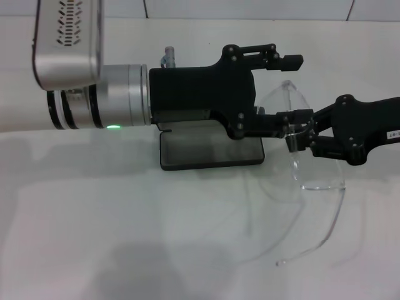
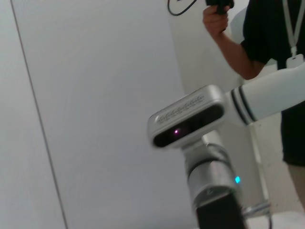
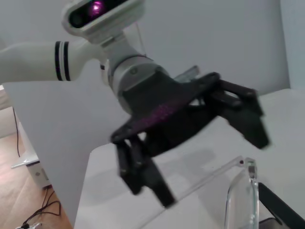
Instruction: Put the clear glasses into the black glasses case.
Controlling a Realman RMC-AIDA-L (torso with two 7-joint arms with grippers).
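- Glasses (image 1: 312, 169) are hanging in the air to the right of the case, lens roughly upright, one clear arm (image 1: 315, 240) trailing down toward the near table (image 1: 94, 219); not in the case.
- Right gripper (image 1: 292, 139) is coming in from the right and appears to be pinching the glasses at the lens top edge; fingers look clenched on it.
- Left gripper (image 1: 294, 87) is reaching across from the left above the case, fingers spread wide apart, holding nothing; its lower finger (image 1: 294, 117) is sitting just beside the right gripper's tip and the lens.
- Case (image 1: 209, 150) is lying open on the table under the left gripper, grey lining facing up; lid mostly hidden behind the gripper body.
- Right wrist view: left gripper (image 3: 209, 167) splayed open, lens edge (image 3: 240, 195) near the camera.
- Left wrist view: right arm's camera (image 2: 188, 121), wall, a person (image 2: 267, 38) behind.
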